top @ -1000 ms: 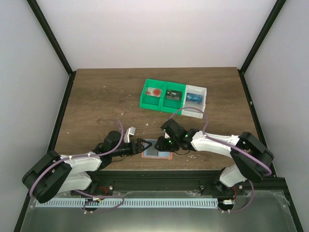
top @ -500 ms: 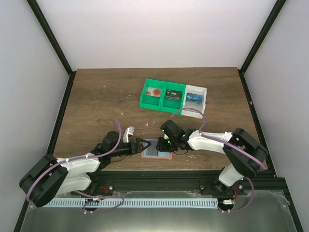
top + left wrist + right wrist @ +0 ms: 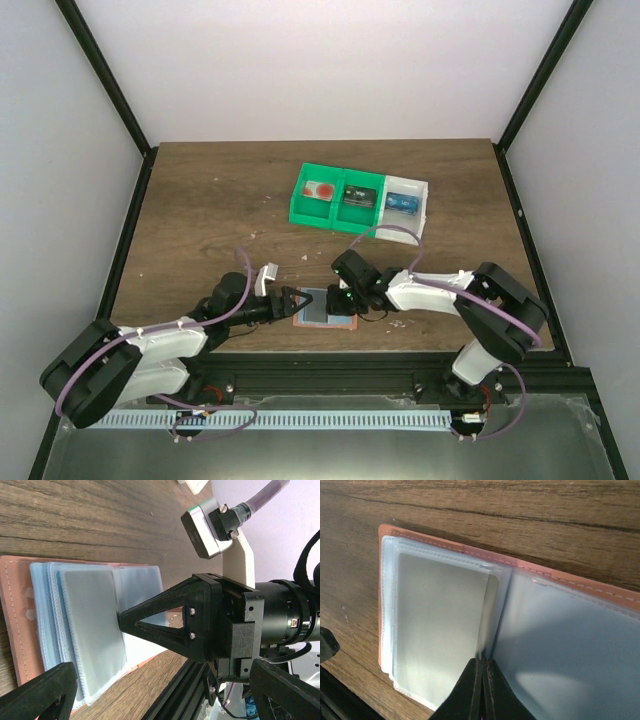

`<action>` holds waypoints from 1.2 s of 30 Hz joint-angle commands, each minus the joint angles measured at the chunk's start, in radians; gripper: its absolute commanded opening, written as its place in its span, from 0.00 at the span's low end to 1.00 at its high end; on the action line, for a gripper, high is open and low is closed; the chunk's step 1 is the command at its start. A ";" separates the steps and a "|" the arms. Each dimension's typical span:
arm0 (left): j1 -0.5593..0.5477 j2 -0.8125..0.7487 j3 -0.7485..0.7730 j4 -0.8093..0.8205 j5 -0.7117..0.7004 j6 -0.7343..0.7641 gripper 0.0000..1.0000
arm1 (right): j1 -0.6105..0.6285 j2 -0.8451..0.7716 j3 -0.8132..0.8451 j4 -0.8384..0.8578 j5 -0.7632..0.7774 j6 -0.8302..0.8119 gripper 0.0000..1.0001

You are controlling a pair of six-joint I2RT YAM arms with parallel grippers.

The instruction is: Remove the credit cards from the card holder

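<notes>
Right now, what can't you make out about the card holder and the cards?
Top view: the card holder is too small to read what it holds.
Right wrist: the shut right gripper hides its contact point; a pinch on the grey card is unconfirmed.
Left wrist: the left gripper covers the holder's corner.

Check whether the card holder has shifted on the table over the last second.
No. The card holder lies where it was, at the same spot and angle relative to the green bin, which stands fixed farther back on the table.

White walls (image 3: 330, 70), black corner posts (image 3: 117, 90), dark wooden table (image 3: 200, 200); lighting seemingly even.
</notes>
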 commanded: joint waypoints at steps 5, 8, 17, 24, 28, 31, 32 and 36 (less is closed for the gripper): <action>0.003 0.027 -0.008 0.085 0.018 -0.022 0.96 | 0.007 0.023 -0.033 0.029 0.029 -0.003 0.00; 0.002 0.040 -0.008 0.107 0.025 -0.031 0.96 | 0.007 0.025 -0.046 0.040 0.028 -0.003 0.00; 0.003 0.085 -0.004 0.185 0.052 -0.060 0.96 | 0.007 0.021 -0.066 0.065 0.016 0.000 0.00; 0.002 0.152 -0.003 0.238 0.066 -0.062 0.96 | 0.007 0.025 -0.069 0.072 0.011 0.001 0.01; 0.002 0.190 -0.004 0.271 0.075 -0.067 0.96 | 0.007 0.024 -0.071 0.073 0.010 0.001 0.01; 0.001 0.211 -0.006 0.290 0.079 -0.067 0.96 | 0.007 0.026 -0.070 0.074 0.009 0.002 0.00; 0.002 0.218 -0.005 0.293 0.080 -0.067 0.96 | 0.007 0.026 -0.071 0.076 0.008 0.000 0.00; 0.002 0.241 -0.005 0.300 0.081 -0.063 0.95 | 0.007 0.026 -0.072 0.077 0.009 0.002 0.01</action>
